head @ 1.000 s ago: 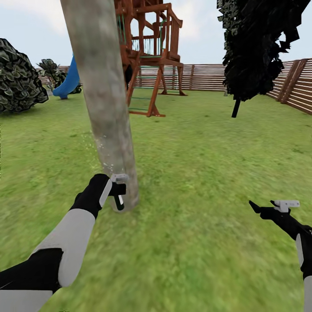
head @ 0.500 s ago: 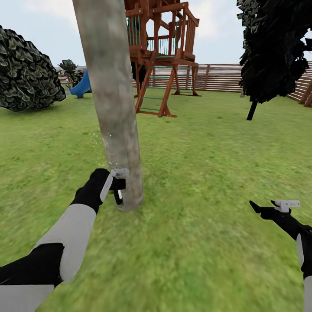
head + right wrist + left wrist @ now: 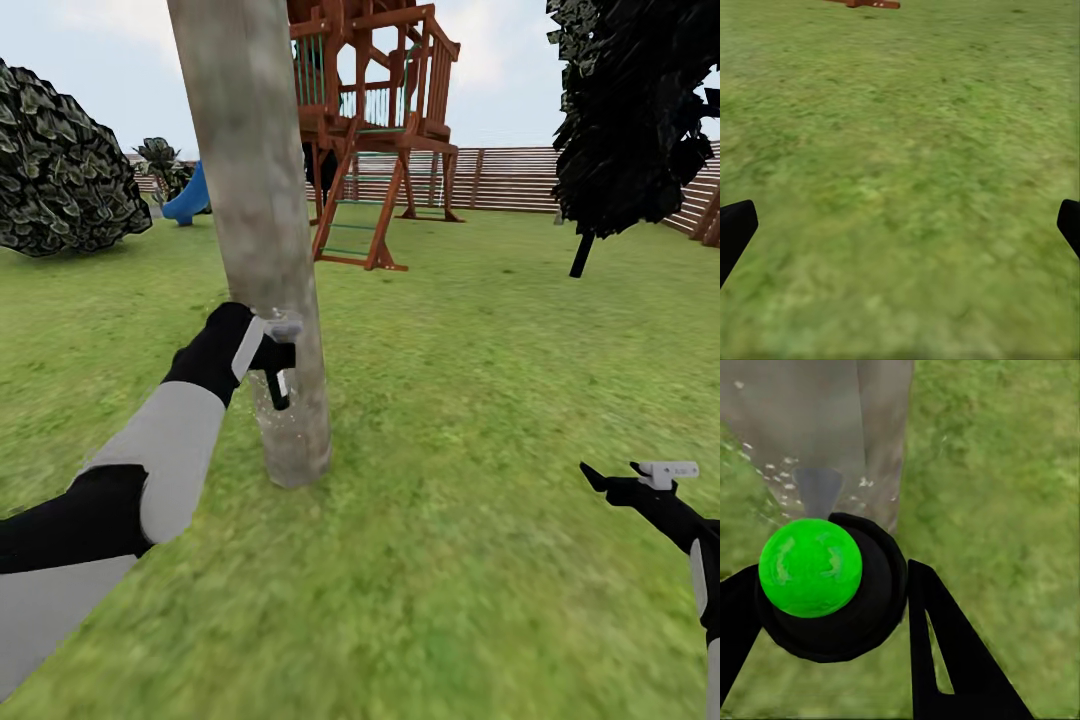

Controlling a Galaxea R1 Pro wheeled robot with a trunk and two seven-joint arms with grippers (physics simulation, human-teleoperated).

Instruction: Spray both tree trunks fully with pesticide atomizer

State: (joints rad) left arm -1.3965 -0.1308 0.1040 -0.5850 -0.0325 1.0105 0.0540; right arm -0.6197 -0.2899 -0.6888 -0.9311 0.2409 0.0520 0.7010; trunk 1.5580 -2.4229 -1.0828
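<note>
Our left pincer [image 3: 272,352] grips the pesticide atomizer [image 3: 825,585] against the tree trunk [image 3: 262,220]; right pincer [image 3: 625,478] wide. Drifting sideways could waste pesticide [image 3: 780,480].

Grey-and-black arms [image 3: 150,470] — black wrists, pale plates, thin black jaws

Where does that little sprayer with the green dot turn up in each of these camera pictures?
Head view: the sprayer sits in the left hand, left of centre, against the trunk.
Left wrist view: the sprayer is low and left, green dot facing the camera, with white specks beyond it.
Right wrist view: not in it; grass between two fingertips.
Shared landmark: the trunk, plus the lawn.
</note>
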